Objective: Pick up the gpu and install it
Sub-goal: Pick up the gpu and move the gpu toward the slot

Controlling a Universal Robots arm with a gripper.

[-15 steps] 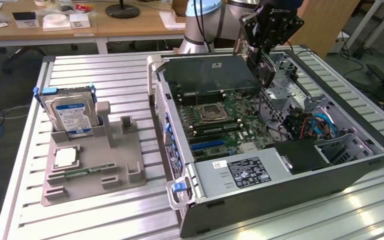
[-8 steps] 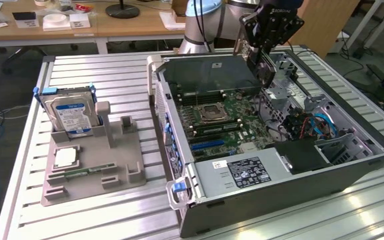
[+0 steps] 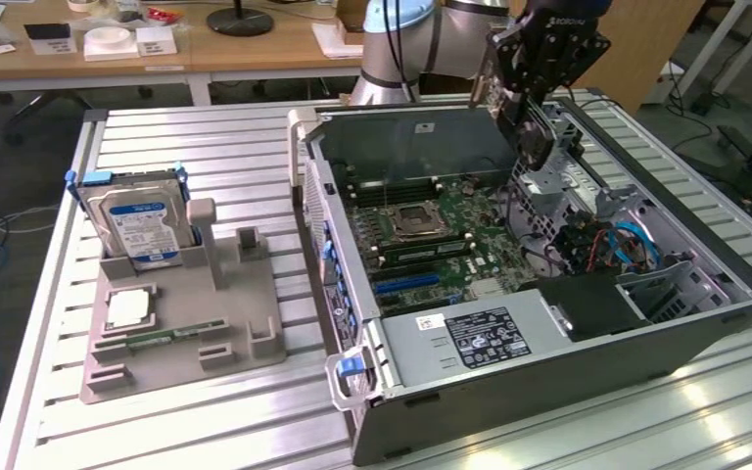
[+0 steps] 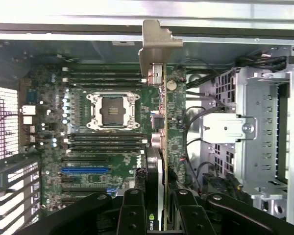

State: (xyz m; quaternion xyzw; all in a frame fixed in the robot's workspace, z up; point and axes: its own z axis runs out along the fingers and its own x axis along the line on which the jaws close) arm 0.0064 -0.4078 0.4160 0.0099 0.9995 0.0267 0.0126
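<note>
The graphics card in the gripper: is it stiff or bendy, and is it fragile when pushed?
Probably stiff: the graphics card looks like a straight flat board with a metal bracket at one end. Likely fragile: small parts sit exposed. The gripper pinches its thin body, so uneven pushing might tilt it.

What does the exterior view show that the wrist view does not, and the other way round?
Exterior view: the hard drive standing in the grey holder beside the computer case, and a memory stick lying in that holder. Wrist view: how the gripper clamps the gpu, seen edge-on above the board. Both: the gripper over the open case, and the motherboard with its CPU socket.
</note>
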